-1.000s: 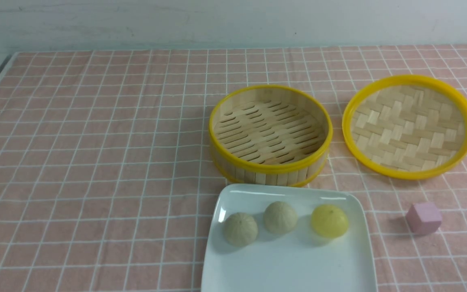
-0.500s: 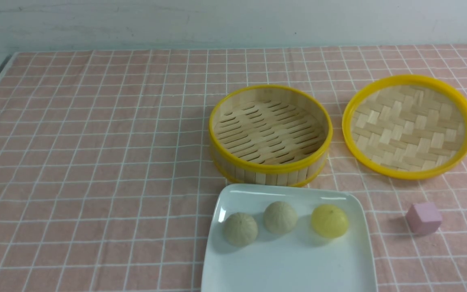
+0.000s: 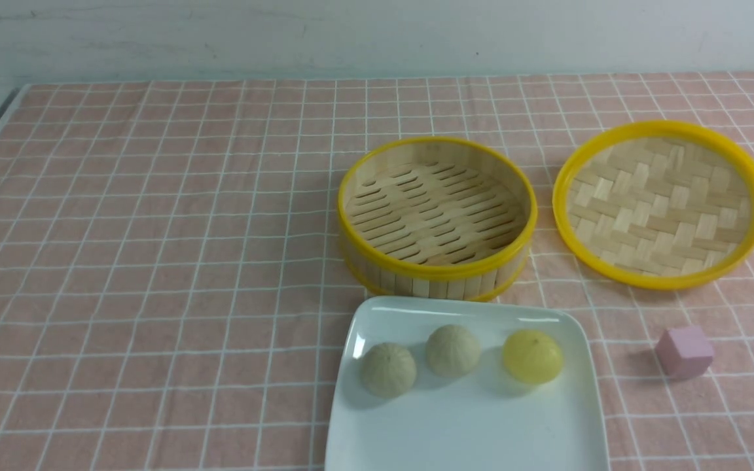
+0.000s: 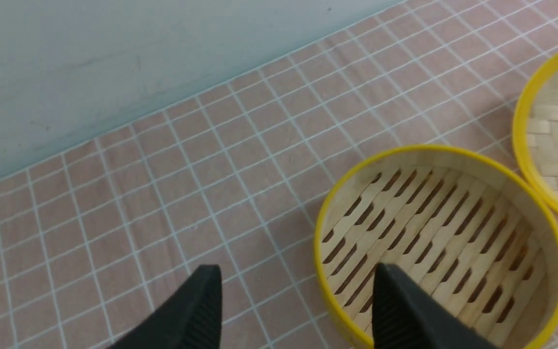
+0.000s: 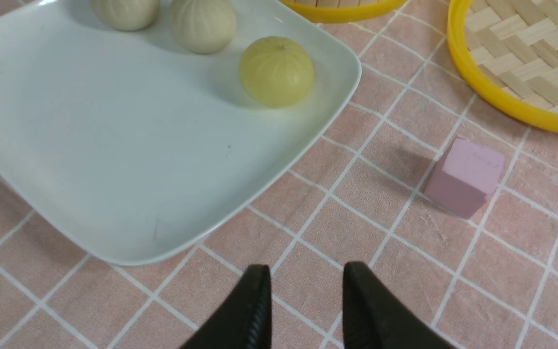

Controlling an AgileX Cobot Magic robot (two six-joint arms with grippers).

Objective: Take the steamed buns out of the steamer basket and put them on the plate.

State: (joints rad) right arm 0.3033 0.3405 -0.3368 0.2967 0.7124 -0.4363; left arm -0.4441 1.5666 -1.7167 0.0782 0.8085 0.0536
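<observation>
Over cloth [image 5: 337,232], L jaws wide, R jaws narrower, both empty.

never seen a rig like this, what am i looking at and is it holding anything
This is a two-armed robot. The wide picture is from a camera between the arms, looking forward; no arm shows in it. The other two are from a camera on each wrist; the black prongs there are that arm's jaws. On the pink checked cloth stand an empty bamboo steamer basket, a woven tray to its right, a pink cube and a white plate. On the plate sit a left beige bun, a middle beige bun and a yellow bun. Both pairs of jaws are open and hold nothing: the left high up, short of the basket, the right above the cloth near the plate.
</observation>
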